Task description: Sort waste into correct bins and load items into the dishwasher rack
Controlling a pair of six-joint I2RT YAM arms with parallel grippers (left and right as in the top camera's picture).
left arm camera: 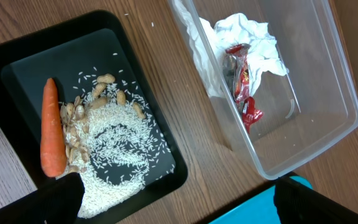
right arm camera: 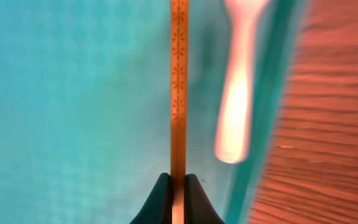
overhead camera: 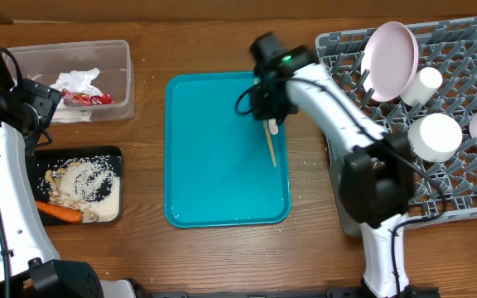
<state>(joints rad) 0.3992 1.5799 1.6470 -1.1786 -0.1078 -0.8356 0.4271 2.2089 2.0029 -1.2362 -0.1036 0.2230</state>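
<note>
Grip looking central
Your right end effector (right arm camera: 178, 182) is pinching the wooden stick (right arm camera: 179, 81) near its middle.

My right gripper (right arm camera: 178, 182) matt black plastic, thin wooden stick (right arm camera: 178, 93) smooth, pale, faintly stamped, white plastic fork (right arm camera: 235, 112) glossy, flat teal plastic tray (right arm camera: 73, 93) smooth with soft sheen, brown wooden table (right arm camera: 334, 124) grained, clear plastic rectangular tub (left arm camera: 319, 68) shiny.
</note>
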